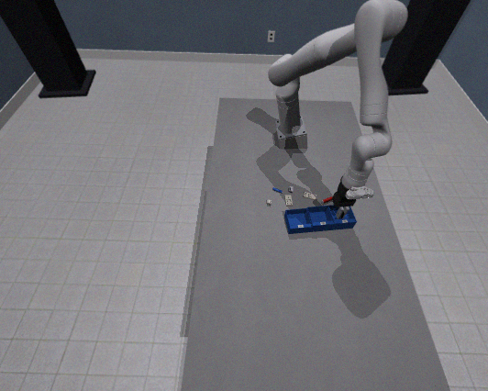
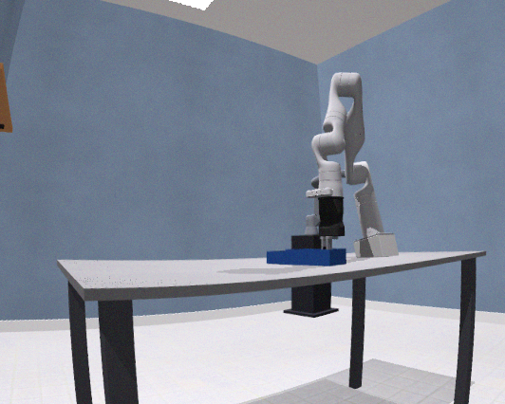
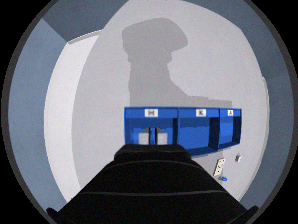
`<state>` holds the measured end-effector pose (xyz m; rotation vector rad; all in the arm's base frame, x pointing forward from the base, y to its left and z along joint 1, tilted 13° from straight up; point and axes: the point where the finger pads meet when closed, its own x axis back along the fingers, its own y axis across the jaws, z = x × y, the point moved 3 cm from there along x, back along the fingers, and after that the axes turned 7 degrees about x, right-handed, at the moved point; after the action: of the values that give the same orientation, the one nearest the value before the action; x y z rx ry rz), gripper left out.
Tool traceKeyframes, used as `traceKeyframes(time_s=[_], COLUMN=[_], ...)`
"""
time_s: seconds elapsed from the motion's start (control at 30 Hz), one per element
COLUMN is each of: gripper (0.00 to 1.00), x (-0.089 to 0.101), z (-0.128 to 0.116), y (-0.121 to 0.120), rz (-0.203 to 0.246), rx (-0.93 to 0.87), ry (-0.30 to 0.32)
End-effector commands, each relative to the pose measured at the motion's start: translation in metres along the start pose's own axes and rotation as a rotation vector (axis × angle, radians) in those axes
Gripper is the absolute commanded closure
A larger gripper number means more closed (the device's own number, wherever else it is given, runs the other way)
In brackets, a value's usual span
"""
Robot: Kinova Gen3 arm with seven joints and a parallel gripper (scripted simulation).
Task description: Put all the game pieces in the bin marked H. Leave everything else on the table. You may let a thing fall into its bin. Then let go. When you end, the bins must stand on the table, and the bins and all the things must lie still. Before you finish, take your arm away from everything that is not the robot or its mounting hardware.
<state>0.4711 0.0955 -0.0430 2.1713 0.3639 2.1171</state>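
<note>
The end effector [image 1: 343, 212] sits narrowed in the blue bin's [image 1: 311, 228] three o'clock compartment; whether it pinches anything is hidden. The small white die [image 1: 269, 202] on the counter [image 1: 268, 298] at ten o'clock looks light, rigid and slick, so pinch its flat opposite faces.

Gripper [image 1: 343, 212] low inside the end compartment of the blue bins [image 1: 300, 226]; compartment walls hem it; open bench [image 1: 268, 298] lies at 6 o'clock.

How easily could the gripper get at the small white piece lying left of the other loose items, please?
Probably easily. The white piece lies alone on the table, apart from its neighbours, with nothing over it. The gripper sits low in the end bin of the blue row, so it must lift out first.
</note>
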Motion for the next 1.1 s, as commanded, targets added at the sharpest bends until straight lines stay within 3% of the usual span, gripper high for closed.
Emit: traceKeyframes(time_s=[0.0, 0.77, 1.07], gripper=[0.69, 0.69, 0.69], x=[0.003, 0.03, 0.061], z=[-0.002, 0.0, 0.001], y=[0.001, 0.001, 0.001], rz=[-0.002, -0.003, -0.004], rx=[0.006, 0.001, -0.001], ry=[-0.005, 0.0, 0.001])
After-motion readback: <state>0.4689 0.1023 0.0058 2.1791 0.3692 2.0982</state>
